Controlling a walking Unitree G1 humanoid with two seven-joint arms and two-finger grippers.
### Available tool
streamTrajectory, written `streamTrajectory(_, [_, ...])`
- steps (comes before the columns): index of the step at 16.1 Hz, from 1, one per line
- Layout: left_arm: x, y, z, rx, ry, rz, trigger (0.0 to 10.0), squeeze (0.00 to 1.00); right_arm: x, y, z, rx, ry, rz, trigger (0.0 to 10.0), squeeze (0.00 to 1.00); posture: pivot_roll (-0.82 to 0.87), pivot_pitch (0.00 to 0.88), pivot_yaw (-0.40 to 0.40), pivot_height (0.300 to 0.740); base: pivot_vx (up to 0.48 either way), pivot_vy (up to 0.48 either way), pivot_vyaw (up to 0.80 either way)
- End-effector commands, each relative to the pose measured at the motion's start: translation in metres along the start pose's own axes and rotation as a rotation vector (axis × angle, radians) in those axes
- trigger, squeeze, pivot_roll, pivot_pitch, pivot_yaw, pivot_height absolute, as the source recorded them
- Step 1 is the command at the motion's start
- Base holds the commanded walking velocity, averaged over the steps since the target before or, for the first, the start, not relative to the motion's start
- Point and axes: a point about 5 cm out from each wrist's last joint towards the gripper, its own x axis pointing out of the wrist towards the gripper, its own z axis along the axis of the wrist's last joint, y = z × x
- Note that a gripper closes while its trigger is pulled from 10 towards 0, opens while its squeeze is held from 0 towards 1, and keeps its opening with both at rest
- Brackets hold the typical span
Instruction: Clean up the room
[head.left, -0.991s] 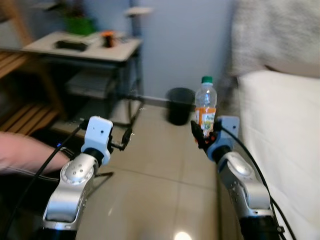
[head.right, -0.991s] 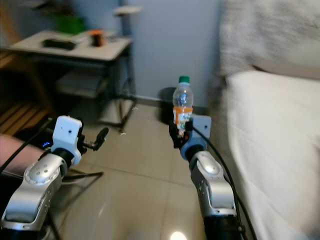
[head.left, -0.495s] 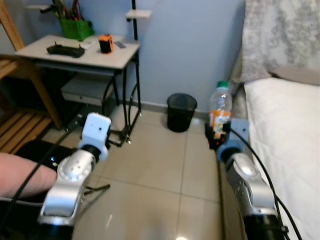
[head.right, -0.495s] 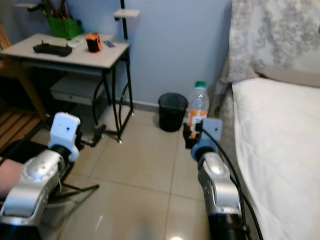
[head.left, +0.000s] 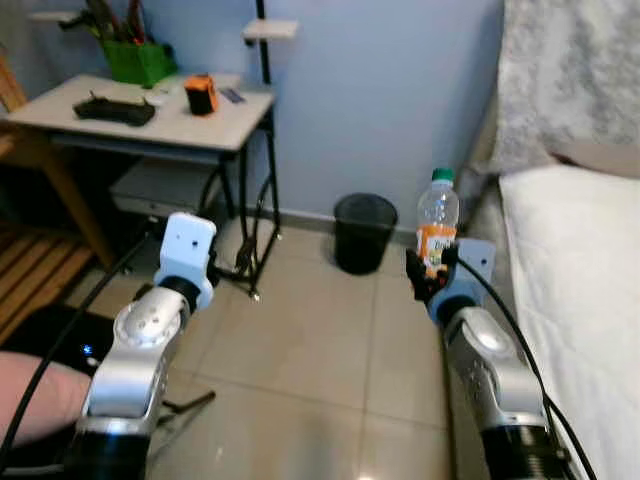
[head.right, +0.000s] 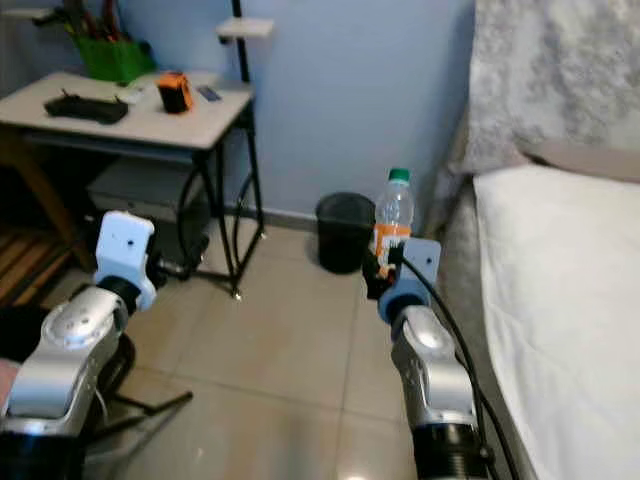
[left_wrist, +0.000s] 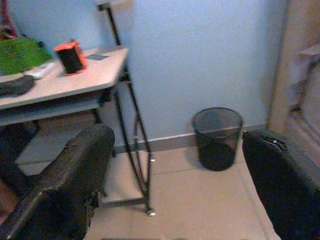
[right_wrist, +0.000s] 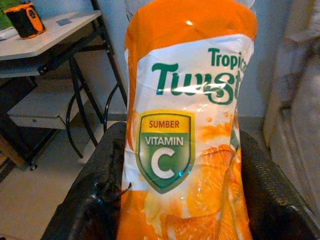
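Observation:
A clear plastic bottle (head.left: 437, 215) with an orange label and a green cap stands upright in my right gripper (head.left: 428, 272), which is shut on its lower half. The right wrist view has the label (right_wrist: 185, 125) close up between the two black fingers (right_wrist: 100, 195). My left gripper (left_wrist: 175, 190) is open with nothing between its fingers. It is held out over the tiled floor and faces a black mesh waste bin (left_wrist: 217, 137). The bin (head.left: 364, 232) stands on the floor against the blue wall, ahead of both arms and between them.
A white desk (head.left: 235, 105) on black legs stands at the left, bearing a black controller (head.left: 114, 108), an orange-black item (head.left: 201, 95) and a green holder (head.left: 138, 62). A white bed (head.left: 580, 290) runs along the right. A person's limb (head.left: 30, 400) shows at bottom left.
The whole picture has shifted and sharpened as the camera moved. The right gripper has kept hold of the bottle. Both arms hold about the same pose.

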Motion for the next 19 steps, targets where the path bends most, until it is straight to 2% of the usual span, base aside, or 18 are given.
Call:
streamTrajectory(1, [-0.003, 0.007, -0.004, 0.011, 0.023, 0.014, 10.0, 0.00, 0.002, 0.008, 0.002, -0.018, -0.007, 0.014, 10.0, 0.00, 0.05, 0.000, 0.013, 0.740, 0.412, 0.000, 0.00])
streamTrajectory(2, [-0.003, 0.004, -0.003, -0.004, 0.019, 0.017, 10.0, 0.00, 0.003, 0.011, 0.012, -0.007, -0.039, 0.054, 10.0, 0.00, 0.07, 0.000, 0.013, 0.740, 0.420, 0.000, 0.00])
streamTrajectory(3, [-0.002, 0.000, -0.005, 0.014, 0.026, 0.000, 10.0, 0.00, 0.005, 0.006, 0.010, 0.015, -0.031, 0.036, 10.0, 0.00, 0.10, 0.000, 0.017, 0.740, 0.412, 0.000, 0.00])
streamTrajectory(4, [-0.005, -0.004, -0.005, 0.037, 0.044, -0.046, 10.0, 0.00, 0.004, -0.004, 0.003, 0.006, 0.000, -0.059, 10.0, 0.00, 0.08, 0.000, 0.007, 0.740, 0.416, 0.000, 0.00])
streamTrajectory(5, [-0.003, -0.002, 0.000, 0.015, 0.028, -0.034, 10.0, 0.00, 0.005, -0.001, 0.005, 0.028, 0.001, -0.055, 10.0, 0.00, 0.08, 0.000, 0.017, 0.740, 0.416, 0.000, 0.00])
streamTrajectory(6, [-0.002, 0.000, -0.005, 0.012, 0.040, -0.005, 10.0, 0.00, 0.006, 0.012, 0.006, 0.015, -0.007, 0.013, 10.0, 0.00, 0.09, 0.000, 0.016, 0.740, 0.412, 0.000, 0.00])
streamTrajectory(7, [-0.002, -0.001, -0.006, 0.035, 0.042, -0.025, 10.0, 0.00, 0.006, 0.013, 0.005, 0.005, -0.007, 0.012, 10.0, 0.00, 0.08, 0.000, 0.015, 0.740, 0.412, 0.000, 0.00])
streamTrajectory(8, [-0.002, -0.004, -0.006, 0.021, 0.038, -0.032, 10.0, 0.00, 0.005, 0.009, -0.001, 0.009, 0.013, -0.015, 10.0, 0.00, 0.08, 0.000, 0.018, 0.740, 0.409, 0.000, 0.00])
streamTrajectory(9, [-0.002, -0.004, -0.006, 0.013, 0.039, -0.029, 10.0, 0.00, 0.005, 0.008, 0.001, -0.034, 0.011, -0.005, 10.0, 0.00, 0.06, 0.000, 0.017, 0.740, 0.412, 0.000, 0.00])
streamTrajectory(12, [-0.002, -0.005, -0.007, 0.007, 0.042, -0.029, 10.0, 0.00, 0.006, 0.002, 0.004, -0.040, 0.008, -0.024, 10.0, 0.00, 0.06, 0.000, 0.014, 0.740, 0.409, 0.000, -0.27])
streamTrajectory(19, [-0.005, -0.007, -0.007, 0.009, 0.041, -0.048, 10.0, 0.00, 0.004, 0.006, -0.001, -0.069, 0.024, -0.021, 10.0, 0.00, 0.07, 0.000, 0.016, 0.740, 0.412, 0.000, 0.00])
